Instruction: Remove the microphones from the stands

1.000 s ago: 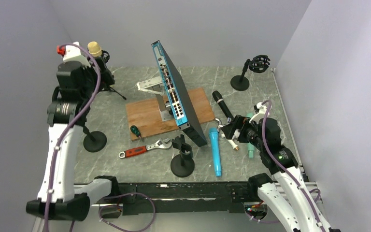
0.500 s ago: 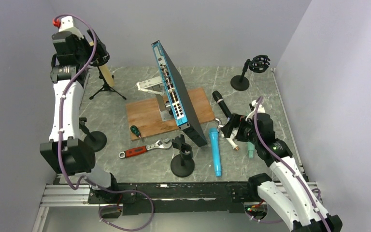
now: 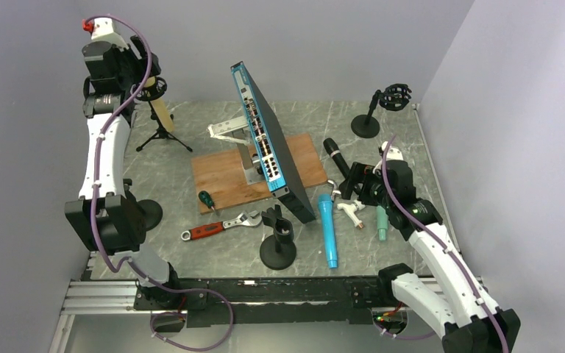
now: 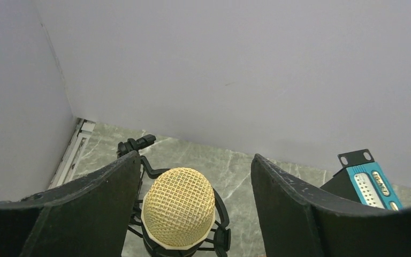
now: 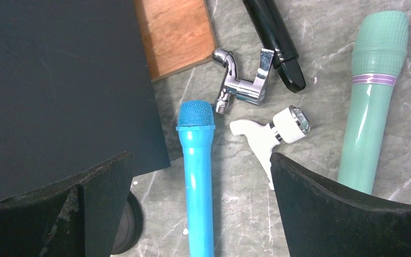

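Note:
A microphone with a gold mesh head (image 4: 177,206) and beige handle (image 3: 163,114) sits in the black shock mount (image 4: 222,235) of a tripod stand (image 3: 160,136) at the far left. My left gripper (image 3: 146,87) hangs over it, open, one finger on each side of the head (image 4: 195,182). Its left finger (image 4: 85,214) is close to the mesh and the right finger (image 4: 299,209) stands well apart. My right gripper (image 3: 349,193) is open and empty above a blue microphone (image 5: 198,176) lying on the table.
A green microphone (image 5: 372,107), a black microphone (image 5: 275,37), a chrome fitting (image 5: 241,80) and a white part (image 5: 270,136) lie near the right gripper. A blue network switch (image 3: 268,140) leans on a wooden board (image 3: 221,176). Empty stands (image 3: 277,239) (image 3: 143,213) (image 3: 379,110), a wrench (image 3: 217,228).
My left arm has stretched back, bringing its open gripper over the gold microphone head. My right gripper has shifted slightly toward the far side.

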Robot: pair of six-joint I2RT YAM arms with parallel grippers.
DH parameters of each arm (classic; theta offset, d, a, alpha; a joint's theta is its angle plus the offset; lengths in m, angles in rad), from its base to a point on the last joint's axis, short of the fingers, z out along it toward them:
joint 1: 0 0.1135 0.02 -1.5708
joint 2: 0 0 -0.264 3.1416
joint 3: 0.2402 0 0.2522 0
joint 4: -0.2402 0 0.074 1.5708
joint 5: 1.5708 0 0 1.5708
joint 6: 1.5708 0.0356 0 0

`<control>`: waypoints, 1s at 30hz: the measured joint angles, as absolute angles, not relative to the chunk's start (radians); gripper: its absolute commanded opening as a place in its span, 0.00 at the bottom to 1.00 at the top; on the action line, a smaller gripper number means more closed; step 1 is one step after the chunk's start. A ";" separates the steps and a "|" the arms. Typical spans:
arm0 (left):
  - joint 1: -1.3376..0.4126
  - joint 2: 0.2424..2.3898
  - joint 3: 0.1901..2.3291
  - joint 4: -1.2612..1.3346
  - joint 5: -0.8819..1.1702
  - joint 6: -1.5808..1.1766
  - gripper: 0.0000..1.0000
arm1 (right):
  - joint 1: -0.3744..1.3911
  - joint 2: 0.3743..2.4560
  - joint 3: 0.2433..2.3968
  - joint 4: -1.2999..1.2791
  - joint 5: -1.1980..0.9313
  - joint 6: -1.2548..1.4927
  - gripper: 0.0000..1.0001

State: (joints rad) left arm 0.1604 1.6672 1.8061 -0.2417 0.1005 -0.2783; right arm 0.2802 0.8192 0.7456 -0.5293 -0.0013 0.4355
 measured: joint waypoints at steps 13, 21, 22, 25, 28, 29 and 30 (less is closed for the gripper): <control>0.159 1.684 1.732 -0.206 0.093 -0.274 0.49 | 0.280 0.883 0.748 -0.511 -0.001 0.429 1.00; 0.154 1.695 1.776 -0.236 0.074 -0.272 0.28 | 0.280 0.891 0.748 -0.498 -0.001 0.429 1.00; 0.153 1.701 1.798 -0.247 0.071 -0.272 0.26 | 0.280 0.891 0.748 -0.496 -0.001 0.429 1.00; 0.146 1.724 1.892 -0.287 0.055 -0.263 0.25 | 0.280 0.896 0.748 -0.492 -0.006 0.429 1.00; 0.134 1.731 1.971 -0.301 0.038 -0.244 0.22 | 0.280 0.910 0.748 -0.491 -0.011 0.426 1.00; 0.128 1.729 1.993 -0.300 0.033 -0.236 0.21 | 0.280 0.914 0.748 -0.491 -0.013 0.425 1.00; 0.122 1.726 2.010 -0.297 0.026 -0.225 0.20 | 0.280 0.918 0.748 -0.491 -0.014 0.424 1.00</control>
State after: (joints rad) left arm 0.1223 1.7256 2.0102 -0.2974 0.0257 -0.2253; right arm 0.2802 0.9176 0.7475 -0.4911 -0.0135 0.4236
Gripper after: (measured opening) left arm 0.548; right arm 0.997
